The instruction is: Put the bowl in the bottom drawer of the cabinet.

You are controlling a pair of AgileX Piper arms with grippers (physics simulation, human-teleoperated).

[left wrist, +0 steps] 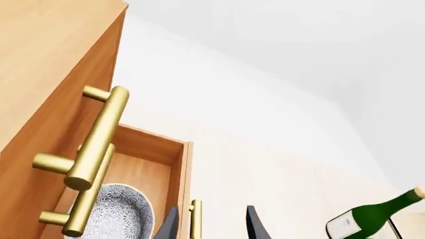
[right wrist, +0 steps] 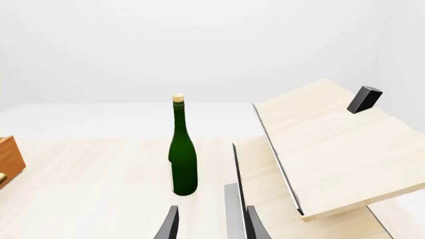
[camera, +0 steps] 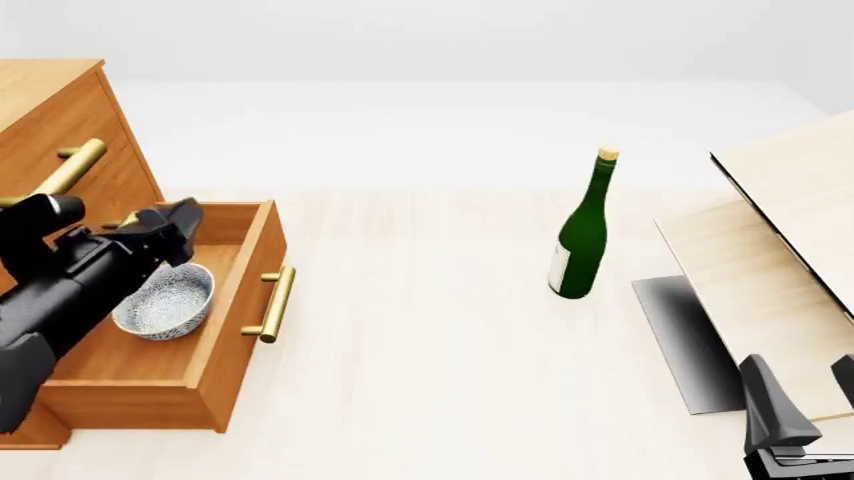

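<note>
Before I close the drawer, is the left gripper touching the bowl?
Apart. In the left wrist view the left gripper has open fingers with nothing between them, and the bowl lies off to one side in the bottom drawer.

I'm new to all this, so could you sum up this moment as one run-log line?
bowl: inside open bottom drawer | left gripper: open, above drawer, holding nothing | right gripper: open, idle | green bottle: upright on table

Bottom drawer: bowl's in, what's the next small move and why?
Probably lift the left gripper clear of the bottom drawer, then push it shut. The bowl already sits inside, the fingers look open and empty, and the drawer stands pulled out.
</note>
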